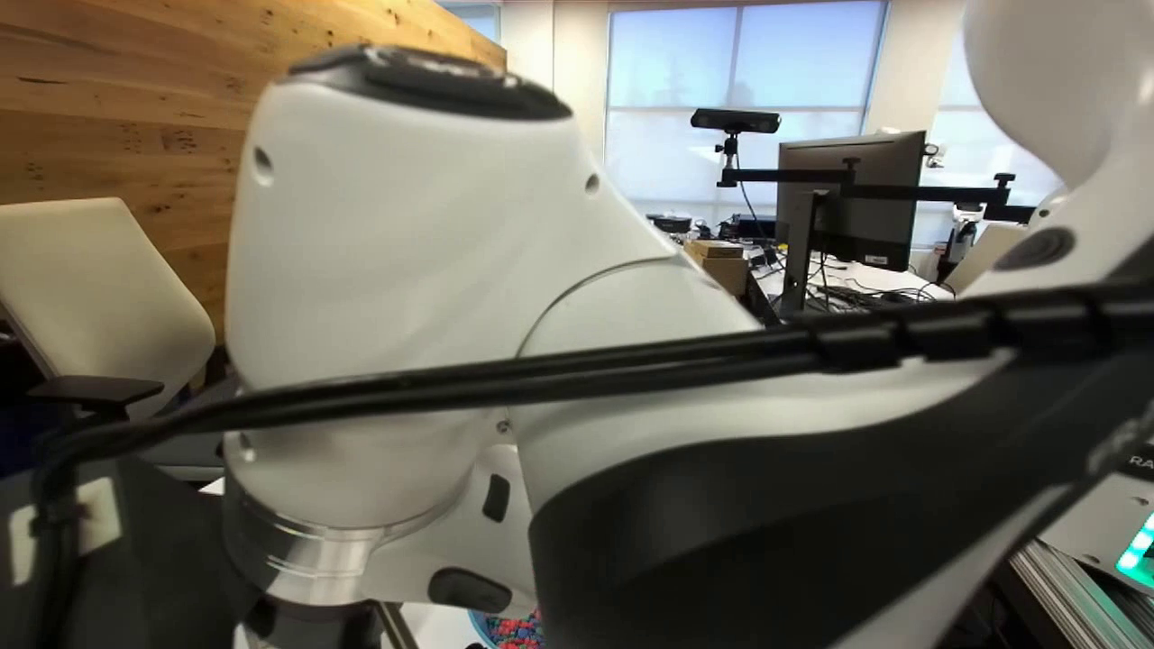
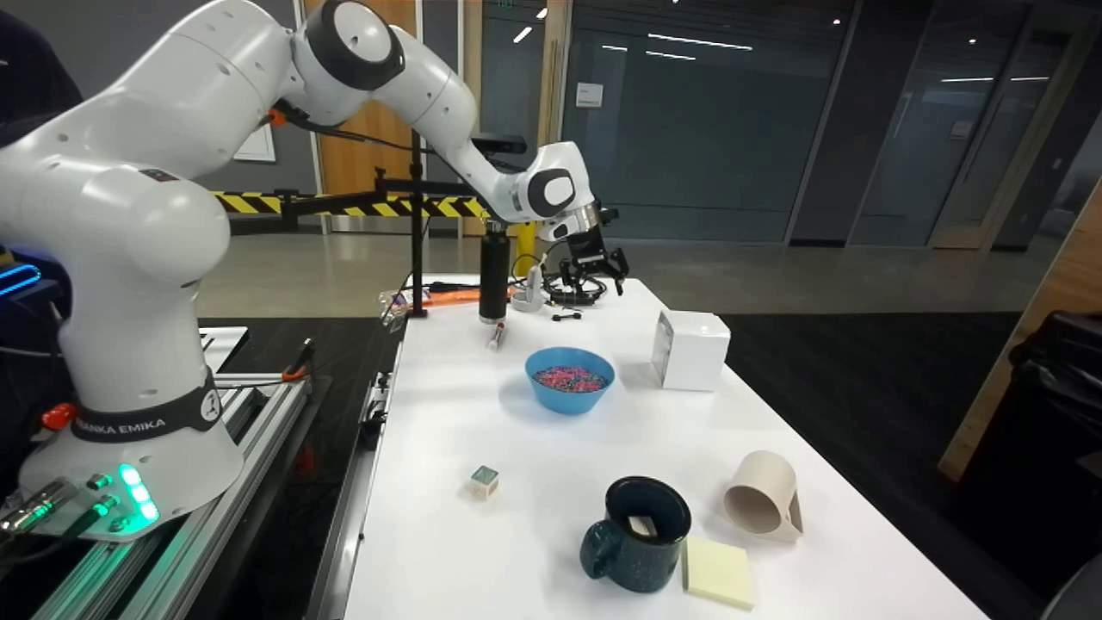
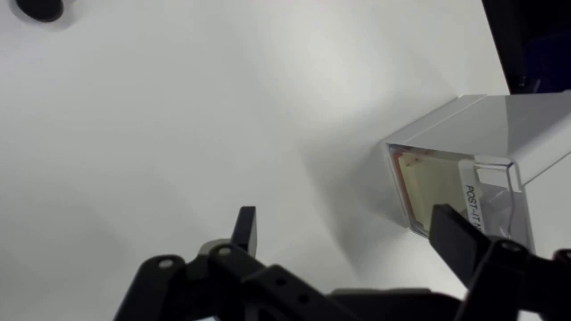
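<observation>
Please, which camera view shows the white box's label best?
The wrist view: there the label reads "POST-IT N" before a gripper finger hides its end. In an exterior view the white box is whole but small, no label readable. Where the robot arm fills an exterior view, I see no box.

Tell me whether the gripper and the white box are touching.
Apart: in an exterior view, a strip of white tabletop shows between the gripper and the white box. In the wrist view, a finger merely overlaps it.
</observation>
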Controlling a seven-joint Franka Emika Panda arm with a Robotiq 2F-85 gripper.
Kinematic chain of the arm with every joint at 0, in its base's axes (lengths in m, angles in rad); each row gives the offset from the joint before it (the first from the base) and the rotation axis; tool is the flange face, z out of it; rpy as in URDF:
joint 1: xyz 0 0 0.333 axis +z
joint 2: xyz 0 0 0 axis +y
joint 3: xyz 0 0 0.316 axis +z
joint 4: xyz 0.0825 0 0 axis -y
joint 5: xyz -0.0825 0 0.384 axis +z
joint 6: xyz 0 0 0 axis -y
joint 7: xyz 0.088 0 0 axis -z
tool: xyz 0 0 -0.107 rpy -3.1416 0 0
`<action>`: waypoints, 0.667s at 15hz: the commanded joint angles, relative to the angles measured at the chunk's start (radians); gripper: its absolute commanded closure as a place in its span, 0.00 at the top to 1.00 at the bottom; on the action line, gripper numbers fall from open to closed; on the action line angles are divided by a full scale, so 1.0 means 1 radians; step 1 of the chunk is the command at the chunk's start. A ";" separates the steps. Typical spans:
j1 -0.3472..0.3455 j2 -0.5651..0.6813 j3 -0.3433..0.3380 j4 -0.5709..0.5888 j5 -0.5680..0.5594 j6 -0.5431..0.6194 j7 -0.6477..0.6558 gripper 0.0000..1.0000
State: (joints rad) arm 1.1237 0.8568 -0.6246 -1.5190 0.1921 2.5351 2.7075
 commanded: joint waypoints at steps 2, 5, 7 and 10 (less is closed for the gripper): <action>0.054 0.091 -0.107 0.007 0.118 0.000 0.057 1.00; 0.087 0.108 -0.168 -0.057 0.136 0.061 0.033 1.00; 0.118 0.099 -0.206 -0.156 0.132 0.144 0.010 1.00; 0.157 0.038 -0.233 -0.350 0.066 0.286 0.009 1.00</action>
State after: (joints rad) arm 1.1968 0.9503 -0.7907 -1.6719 0.2589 2.6980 2.7168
